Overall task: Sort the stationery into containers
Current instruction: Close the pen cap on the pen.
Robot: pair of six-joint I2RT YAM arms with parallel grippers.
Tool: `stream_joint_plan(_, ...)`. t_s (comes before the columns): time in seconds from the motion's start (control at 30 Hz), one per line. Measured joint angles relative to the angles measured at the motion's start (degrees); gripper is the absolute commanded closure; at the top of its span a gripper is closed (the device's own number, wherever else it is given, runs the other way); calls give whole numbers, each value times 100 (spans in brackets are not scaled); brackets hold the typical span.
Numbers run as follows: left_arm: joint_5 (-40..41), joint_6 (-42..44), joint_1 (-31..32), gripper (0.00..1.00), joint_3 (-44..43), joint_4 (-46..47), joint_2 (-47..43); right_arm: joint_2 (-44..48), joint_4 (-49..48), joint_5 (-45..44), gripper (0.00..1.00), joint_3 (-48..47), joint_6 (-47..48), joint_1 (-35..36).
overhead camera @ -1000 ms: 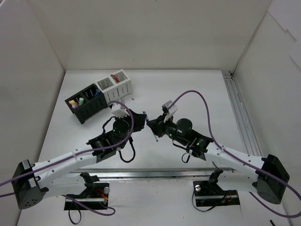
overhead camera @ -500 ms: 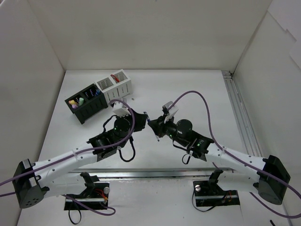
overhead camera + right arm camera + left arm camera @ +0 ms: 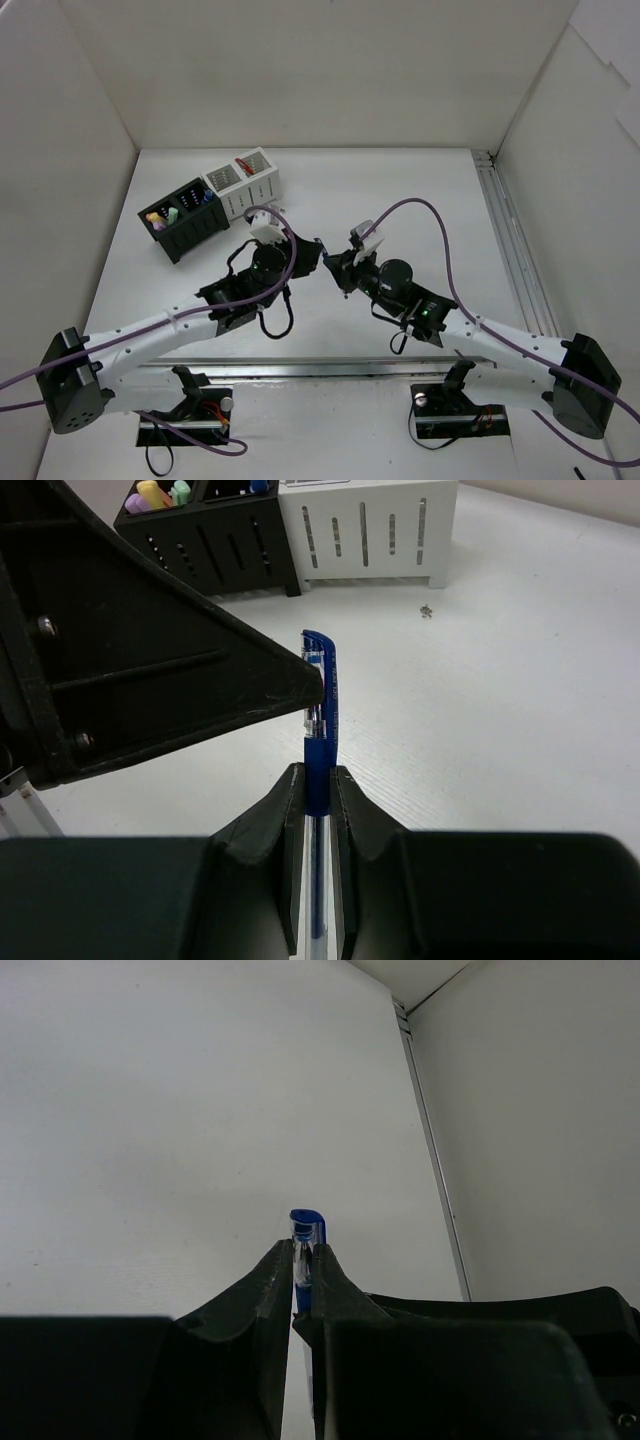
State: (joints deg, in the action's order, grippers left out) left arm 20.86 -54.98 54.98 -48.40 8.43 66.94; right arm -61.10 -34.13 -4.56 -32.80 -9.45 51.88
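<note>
A clear-blue pen (image 3: 320,695) with a blue cap is held above the table between both grippers. My right gripper (image 3: 317,772) is shut on its barrel just below the cap. My left gripper (image 3: 302,1248) is shut on the cap end of the pen (image 3: 306,1228); one of its black fingers (image 3: 200,680) reaches in from the left in the right wrist view. In the top view the two grippers, left (image 3: 315,255) and right (image 3: 338,268), meet at mid-table. The black organiser (image 3: 183,218) and the white mesh organiser (image 3: 243,182) stand at the far left.
The black organiser (image 3: 215,535) holds yellow, green and pink highlighters (image 3: 150,492) and a blue item. The white organiser (image 3: 365,530) holds something red. A tiny dark speck (image 3: 426,609) lies near it. A rail (image 3: 515,250) runs along the table's right edge.
My left gripper has moved right and its fingers have stayed shut on the cap end of the pen that my right gripper holds. The right gripper has shifted slightly right with the pen.
</note>
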Motion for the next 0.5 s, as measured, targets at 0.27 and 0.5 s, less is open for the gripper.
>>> stream_joint_plan(0.27,-31,-181,-35,100,-188,-13,81,48,-310,-199,100,59,254,9)
stream_joint_plan(0.5,-61,-227,-68,100,-492,-57,391,48,-564,-428,100,142,358,7)
